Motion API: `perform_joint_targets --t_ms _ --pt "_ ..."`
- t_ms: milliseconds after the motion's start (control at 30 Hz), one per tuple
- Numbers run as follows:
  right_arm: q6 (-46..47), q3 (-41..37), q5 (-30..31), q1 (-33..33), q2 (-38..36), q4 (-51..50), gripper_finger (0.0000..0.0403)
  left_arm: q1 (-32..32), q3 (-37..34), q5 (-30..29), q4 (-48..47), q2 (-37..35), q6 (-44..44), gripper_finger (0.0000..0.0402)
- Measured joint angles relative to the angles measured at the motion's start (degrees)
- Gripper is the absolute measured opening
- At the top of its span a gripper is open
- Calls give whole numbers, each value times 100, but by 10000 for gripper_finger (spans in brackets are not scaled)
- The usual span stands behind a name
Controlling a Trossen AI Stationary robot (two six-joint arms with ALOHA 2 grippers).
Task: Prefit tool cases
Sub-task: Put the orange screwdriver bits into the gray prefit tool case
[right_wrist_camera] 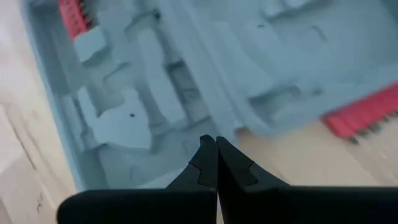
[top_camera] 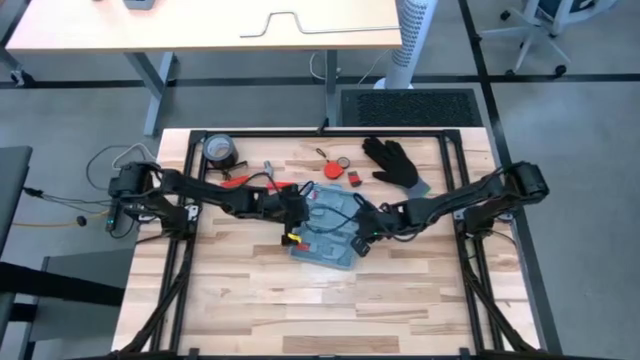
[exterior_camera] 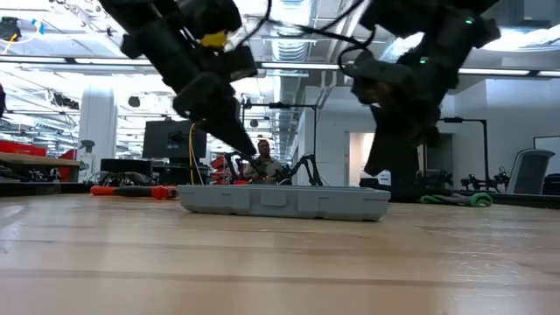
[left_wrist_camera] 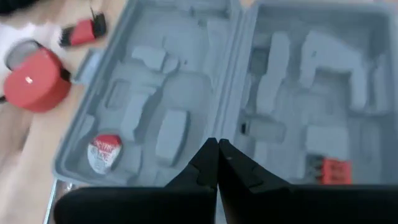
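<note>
So the tool case (top_camera: 328, 228) is lying wide open and flat on the counter (top_camera: 400, 300), both halves face up, right between the two end effectors. The left end effector (top_camera: 296, 214) is at the case's one edge and the right end effector (top_camera: 362, 237) is at the opposite edge, so the case basically sits in the gap between them. Both have their fingers pinched together with nothing held; you can see it plainly in each wrist view, tips touching over the grey moulded recesses.

Below the left end effector, one recess holds a round red-and-white disc (left_wrist_camera: 104, 152), and further over there's an orange-red bit holder (left_wrist_camera: 329, 169) seated in the other half. Beyond the case's edge, out on the wood, a red round tool (left_wrist_camera: 36, 79) and a red hex key set (left_wrist_camera: 83, 31) are waiting. Beneath the right end effector there's another red toothed strip (right_wrist_camera: 364, 115) along the case's edge.

My guess on handling: it's thin hard plastic, light and stiff, probably slick on the outside, and it'll skid on the wood if you shove it from one side. The hinge line down the middle is the floppy part. I'd pinch a rim wall or the handle tab instead of the moulded insert, and pin the far half with the other arm.

The black glove (top_camera: 396, 162) and tape roll (top_camera: 219, 152) sit well away from both end effectors.
</note>
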Motion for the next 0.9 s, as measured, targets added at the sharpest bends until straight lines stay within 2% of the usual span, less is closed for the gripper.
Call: perform_joint_targets --t_ms 267,400,600,767,900 --pt "711 -621 216 53 -393 96 0 282 2 578 303 648 158 0" --pt "901 -818 177 57 -213 230 0 230 30 687 130 758 -291 0" --pt "901 -914 -54 53 212 1302 0 -206 24 1038 -525 645 -1212 0" --pt "896 -852 -360 -43 695 2392 0 -785 17 1013 -981 496 -1819 0" --pt "887 -667 -398 -82 915 2420 0 -1239 2 410 -1231 258 -2143 0"
